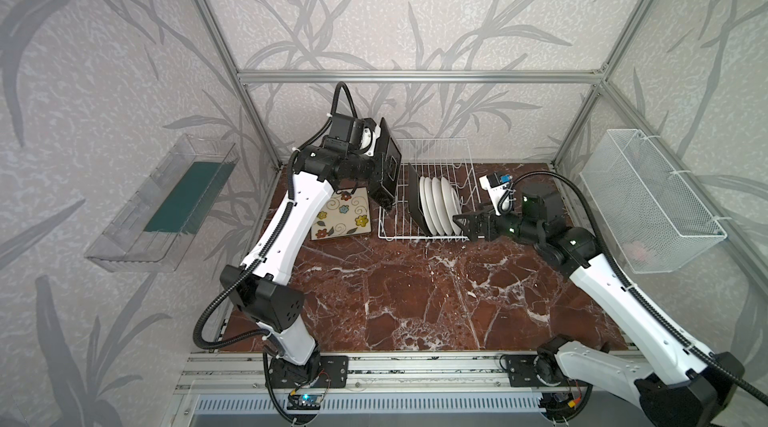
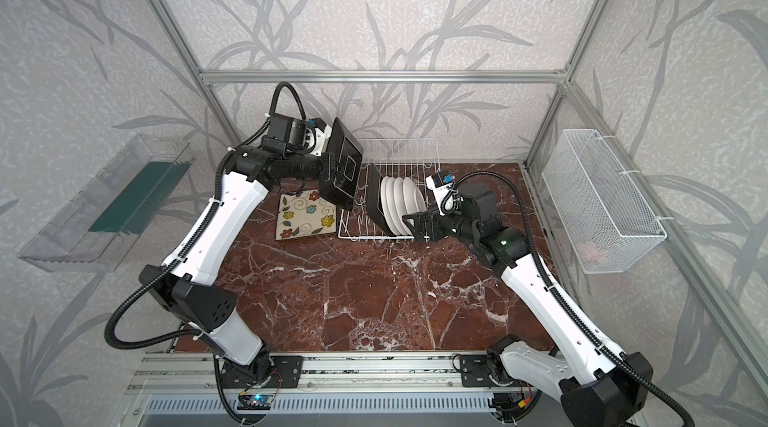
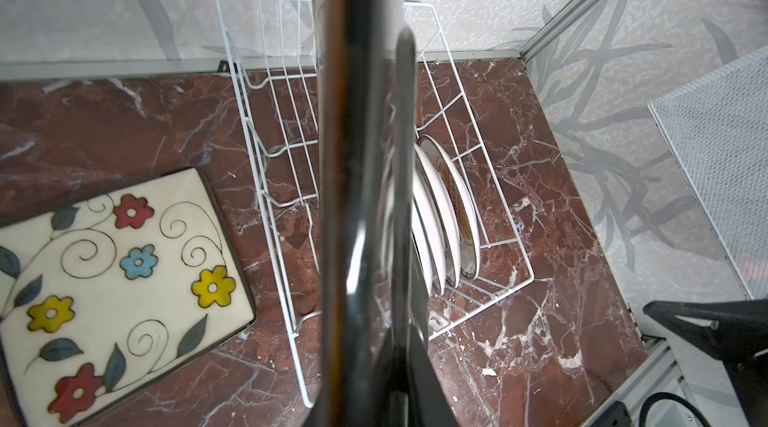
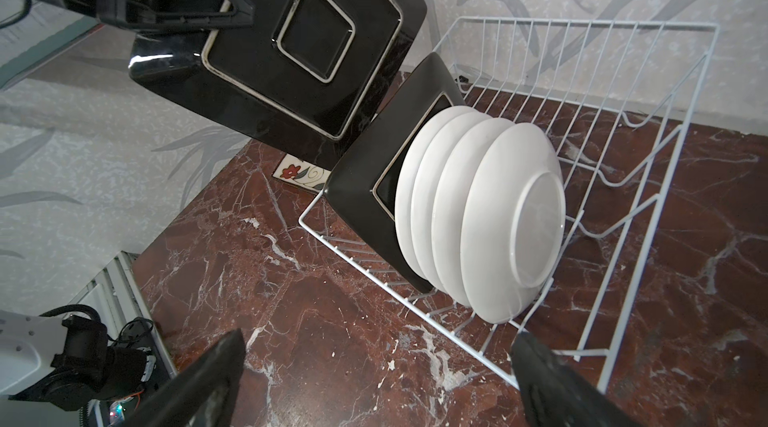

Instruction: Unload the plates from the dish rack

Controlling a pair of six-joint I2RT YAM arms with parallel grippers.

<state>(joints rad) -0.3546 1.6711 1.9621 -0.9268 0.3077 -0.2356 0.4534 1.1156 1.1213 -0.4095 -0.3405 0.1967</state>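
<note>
Right pincer [image 1: 462, 226], wide, hovers beside white plates [image 1: 440, 204] upright in the dish rack [image 1: 419, 236]. Left pincer [image 4: 239, 13] grips a black plate [image 4: 316, 51] held over the rack's left end, evidently bound for the flowered plate [image 1: 340, 217] alongside.

A red-brown marble tabletop [image 1: 395, 300] veined in white forms the floor of the cell. Pale grey wallpaper [image 1: 415, 9] printed with darker leafy stems rises behind it and on both sides, held in an aluminium frame [image 1: 415, 77] whose crossbar runs above the tabletop's far edge. On the wall left of the tabletop hangs a clear plastic tray [image 1: 124, 221] with a dark green strip inside, on the wall to its right a white mesh basket [image 1: 648, 204], and along its near edge lie slotted aluminium rails [image 1: 415, 369] and a grey grille [image 1: 415, 404], all in soft, even light.
</note>
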